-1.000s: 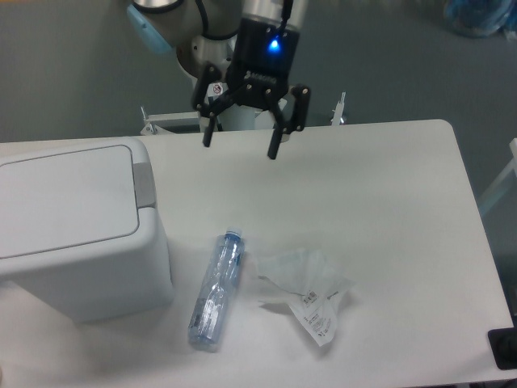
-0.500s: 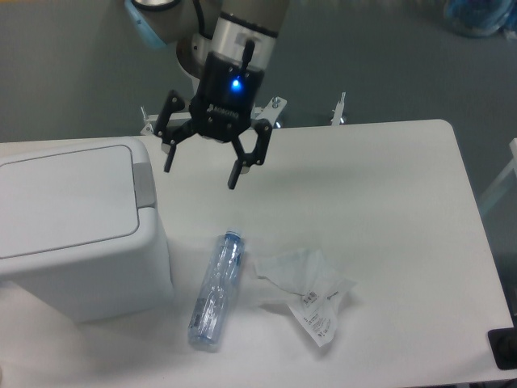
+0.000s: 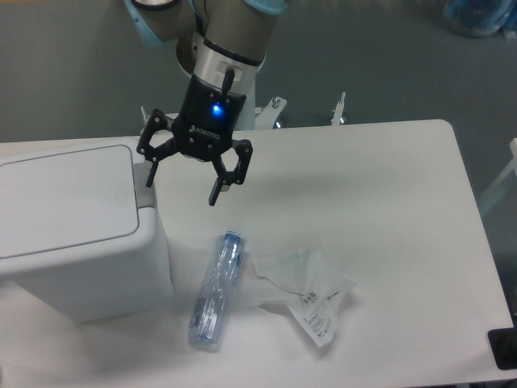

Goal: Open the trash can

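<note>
Lid closed, opening not yet begun.
Gripper (image 3: 181, 187), fingers apart, hovers beside the trash can (image 3: 77, 230) at its 2 o'clock corner.

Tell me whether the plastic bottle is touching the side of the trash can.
Apart. The fixed camera shows the plastic bottle lying on the table with a strip of bare tabletop between it and the trash can.

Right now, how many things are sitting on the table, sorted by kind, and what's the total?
Trash can: 1
Plastic bottle: 1
Crumpled plastic wrapper: 1
Total: 3
</note>
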{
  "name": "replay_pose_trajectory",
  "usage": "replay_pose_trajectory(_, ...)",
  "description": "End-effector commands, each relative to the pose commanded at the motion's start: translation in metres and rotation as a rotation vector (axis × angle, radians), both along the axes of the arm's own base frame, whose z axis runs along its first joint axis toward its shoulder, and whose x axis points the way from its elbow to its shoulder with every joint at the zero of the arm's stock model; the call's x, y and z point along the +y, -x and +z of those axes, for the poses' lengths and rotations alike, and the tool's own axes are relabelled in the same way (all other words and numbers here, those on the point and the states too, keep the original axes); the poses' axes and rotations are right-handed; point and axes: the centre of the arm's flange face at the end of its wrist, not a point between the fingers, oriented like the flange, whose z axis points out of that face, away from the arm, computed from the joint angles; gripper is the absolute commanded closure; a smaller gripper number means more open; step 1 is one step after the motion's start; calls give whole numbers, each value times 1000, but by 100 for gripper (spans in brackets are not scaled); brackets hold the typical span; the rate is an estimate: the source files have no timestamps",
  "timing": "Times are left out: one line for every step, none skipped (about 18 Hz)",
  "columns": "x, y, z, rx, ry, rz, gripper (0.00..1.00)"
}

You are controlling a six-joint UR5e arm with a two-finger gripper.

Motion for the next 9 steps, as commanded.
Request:
replay_pose_trajectory(1,-3,-1,-1,1,-6,0)
replay_pose_trajectory(1,-3,-2,-3,3,-6,0)
replay_pose_trajectory(1,-4,-4,-6,5,-8,0)
replay_pose_trajectory(1,-5,-5,-7,6,-8,0)
replay_pose_trajectory(1,-5,-5,-7,6,-8,0)
replay_pose_trajectory(1,-5,-5,-7,6,-8,0)
replay_pose_trajectory(1,-5,-5,-8,7,-8,0)
replay_pose_trajectory(1,-5,-5,-8,7,-8,0)
replay_pose_trajectory(1,-4,-6,-9,8,-8,0)
